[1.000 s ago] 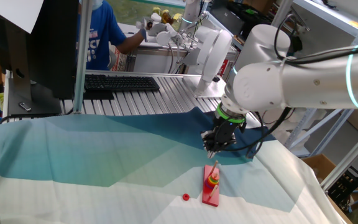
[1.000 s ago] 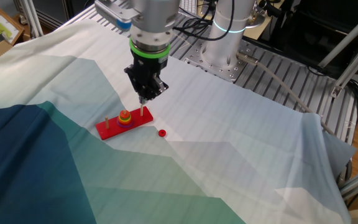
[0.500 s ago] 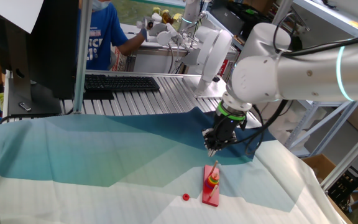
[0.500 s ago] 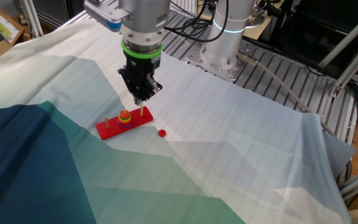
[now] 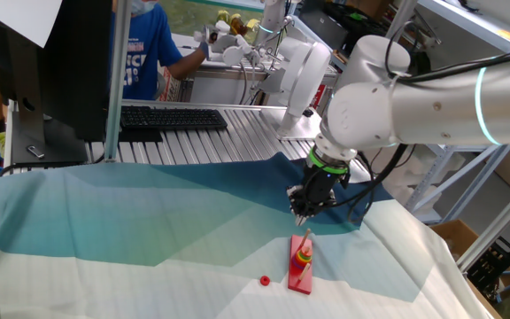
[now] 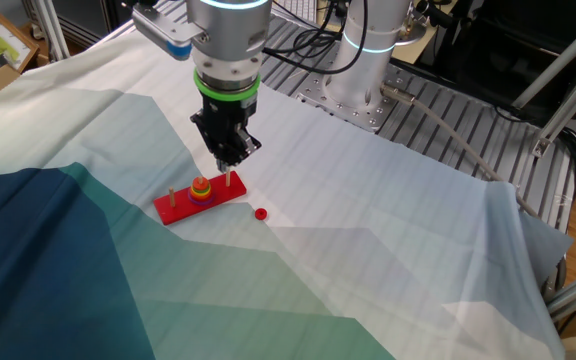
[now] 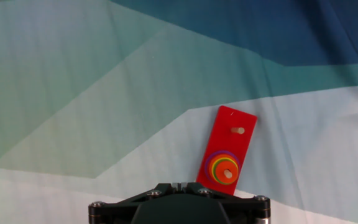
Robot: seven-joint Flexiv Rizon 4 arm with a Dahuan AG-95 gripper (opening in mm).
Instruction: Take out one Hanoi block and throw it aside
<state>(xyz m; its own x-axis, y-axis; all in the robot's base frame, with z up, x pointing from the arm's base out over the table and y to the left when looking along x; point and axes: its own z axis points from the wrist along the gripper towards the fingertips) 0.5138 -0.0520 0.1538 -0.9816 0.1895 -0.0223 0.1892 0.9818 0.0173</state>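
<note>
Hanoi block [image 6: 260, 213], small and red, lies loose on the cloth [image 6: 388, 250], just right of the red base [image 6: 200, 203] in the other fixed view; near-left of it in one fixed view [image 5: 265, 282]. Base carries a stack of coloured rings [image 7: 222, 167] on its middle peg; far peg [image 7: 237, 130] bare. Gripper [image 6: 228, 160] hangs above the base's right end, apart from it. Fingers look closed together, nothing held. Hand view: fingertips hidden.
</note>
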